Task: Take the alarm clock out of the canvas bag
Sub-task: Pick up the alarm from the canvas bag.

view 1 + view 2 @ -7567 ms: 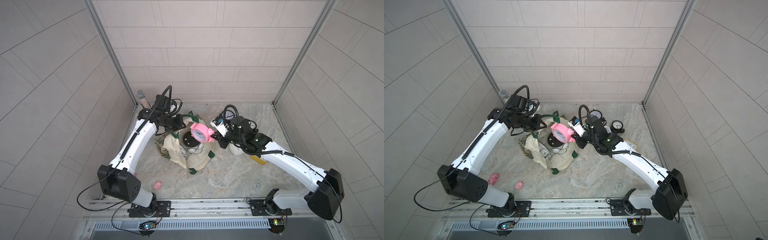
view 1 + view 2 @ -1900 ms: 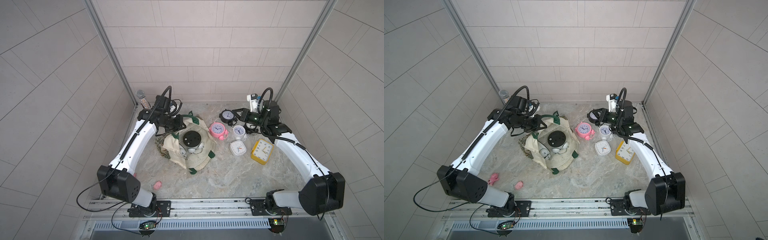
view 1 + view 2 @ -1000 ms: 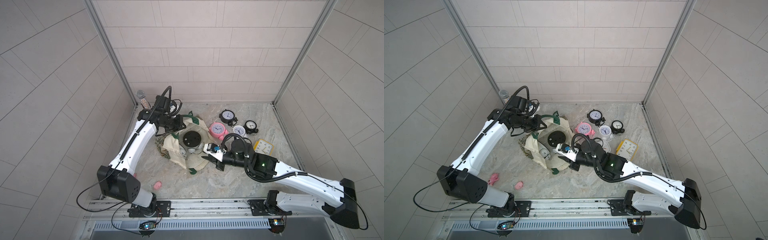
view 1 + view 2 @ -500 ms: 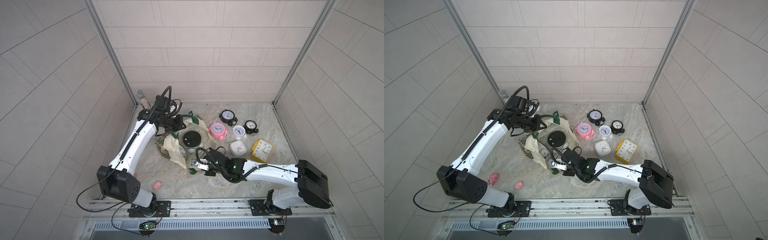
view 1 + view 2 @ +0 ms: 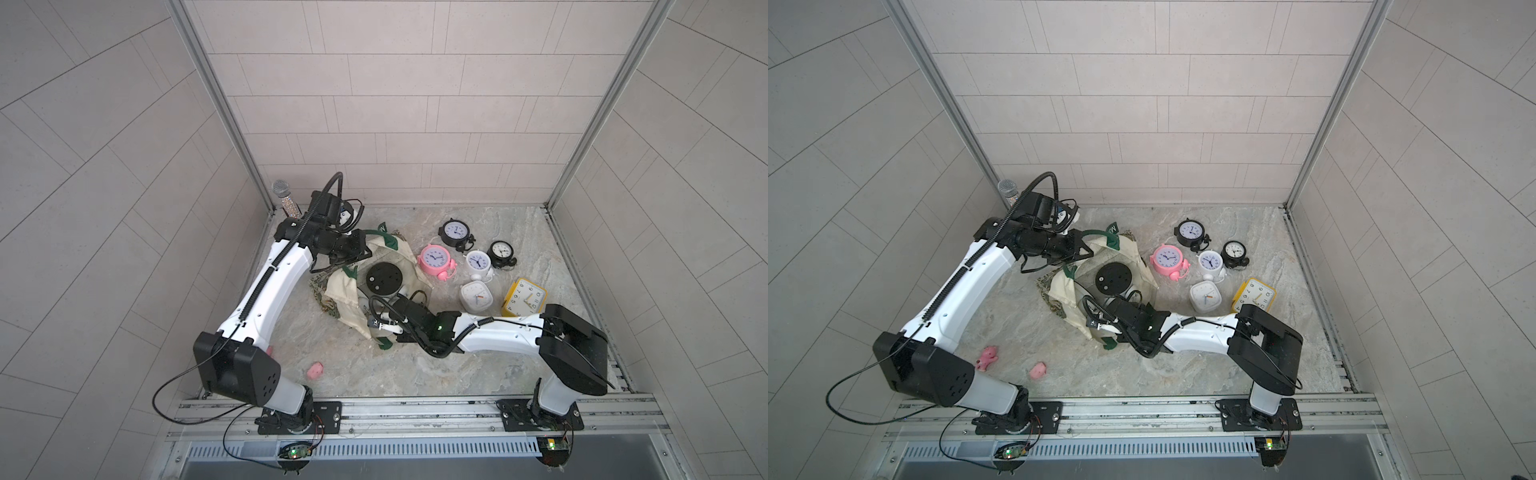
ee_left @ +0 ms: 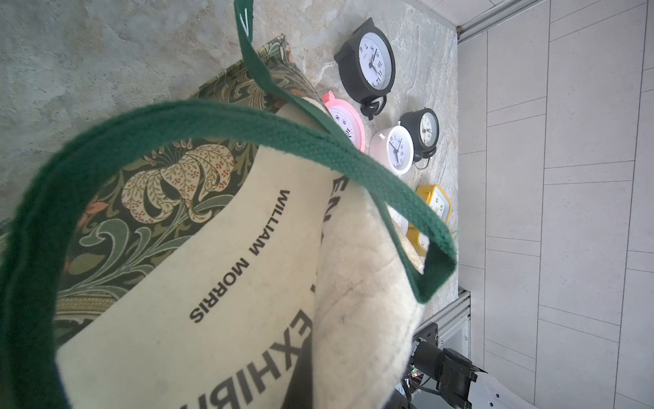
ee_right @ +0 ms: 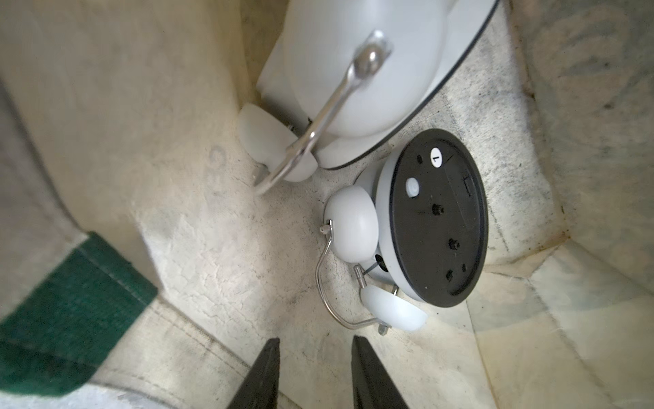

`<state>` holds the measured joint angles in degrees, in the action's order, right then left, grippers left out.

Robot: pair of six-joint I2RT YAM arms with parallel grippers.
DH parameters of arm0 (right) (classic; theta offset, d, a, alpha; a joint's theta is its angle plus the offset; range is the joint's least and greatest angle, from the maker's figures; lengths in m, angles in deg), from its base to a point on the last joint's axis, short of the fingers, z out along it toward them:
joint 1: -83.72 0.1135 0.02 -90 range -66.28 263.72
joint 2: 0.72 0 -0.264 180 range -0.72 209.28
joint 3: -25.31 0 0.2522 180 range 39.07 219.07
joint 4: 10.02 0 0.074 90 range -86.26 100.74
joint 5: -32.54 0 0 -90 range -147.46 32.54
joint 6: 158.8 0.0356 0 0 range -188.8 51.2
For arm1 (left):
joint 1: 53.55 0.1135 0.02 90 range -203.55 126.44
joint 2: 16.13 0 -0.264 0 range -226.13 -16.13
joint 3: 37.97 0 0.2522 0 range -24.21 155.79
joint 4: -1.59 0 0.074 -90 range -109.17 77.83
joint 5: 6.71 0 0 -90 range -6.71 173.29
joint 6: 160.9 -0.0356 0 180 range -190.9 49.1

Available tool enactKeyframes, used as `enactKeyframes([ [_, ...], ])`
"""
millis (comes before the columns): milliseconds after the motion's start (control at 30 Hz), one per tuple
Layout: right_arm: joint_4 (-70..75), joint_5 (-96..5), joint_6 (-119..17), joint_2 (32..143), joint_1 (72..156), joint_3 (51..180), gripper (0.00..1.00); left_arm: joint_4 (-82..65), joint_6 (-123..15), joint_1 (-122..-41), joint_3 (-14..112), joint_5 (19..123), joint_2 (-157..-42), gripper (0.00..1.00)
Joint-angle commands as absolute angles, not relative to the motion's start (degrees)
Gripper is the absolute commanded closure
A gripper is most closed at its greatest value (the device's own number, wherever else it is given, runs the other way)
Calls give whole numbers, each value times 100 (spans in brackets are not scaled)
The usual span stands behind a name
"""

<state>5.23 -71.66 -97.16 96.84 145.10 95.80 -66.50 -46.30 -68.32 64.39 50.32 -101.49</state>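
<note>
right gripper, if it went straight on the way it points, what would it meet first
Likely the small white twin-bell clock, at its handle end, lying inside the canvas bag; depth is unclear, so the right gripper may brush canvas first.

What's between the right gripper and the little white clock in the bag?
Nothing visible. In the right wrist view the right gripper sits inside the canvas bag, jaws apart, with only bare cloth before the little white clock. A bigger white clock lies beside it.
</note>
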Motion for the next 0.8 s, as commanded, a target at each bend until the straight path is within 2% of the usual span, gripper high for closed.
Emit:
enactKeyframes([
  [0, 506, -7219, -9892, 9825, 14453, 9730, 62, -6620, -4597, -6843, 6640, 4830, -9858, 100],
  [333, 460, -6878, -9897, 10152, 14205, 9881, 61, -6630, -4585, -6845, 6682, 4819, -9851, 100],
  [767, 403, -6713, -9963, 10555, 14051, 10065, 65, -6658, -4575, -6851, 6719, 4789, -9855, 100],
])
